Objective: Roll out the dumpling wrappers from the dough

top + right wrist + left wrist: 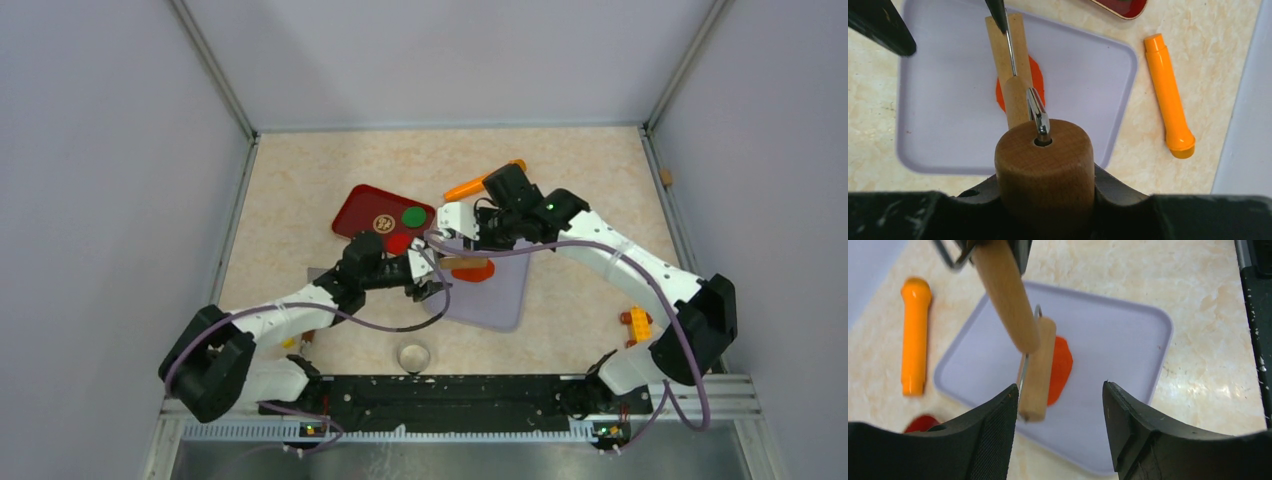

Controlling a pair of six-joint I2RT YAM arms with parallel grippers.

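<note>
Dumpling wrapper: a flat orange-red piece lying near the middle of the lavender tray, at the centre of the overhead view. It looks thin already. Its outline reads as oval, not yet round.

Contact: the barrel of the roller is held in the air above the tray, not touching the wrapper. Clay shows on both sides of the barrel in the right wrist view.

Axis: in that view the barrel runs up the frame, away from the fingers and leaning slightly left. The rolling stroke would therefore run across the frame, left to right.

Right gripper: clamped on the wooden handle, one finger on each side. The wrapper lies straight ahead of it, beyond the handle.

Left gripper: fingers spread, holding nothing. It sits by the tray's left edge in the overhead view, with the wrapper ahead between the fingertips.

Nearer arm: both are close, but only the right arm has the tool.

Stage: not rolling now, as the left gripper closes in to take the raised roller, with further passes likely needed to even the shape.

Surroundings: an orange cylinder lies on the table right of the tray in the right wrist view. A red tray at upper left of centre in the overhead view carries a green disc, a brown patterned disc and a red disc.
</note>
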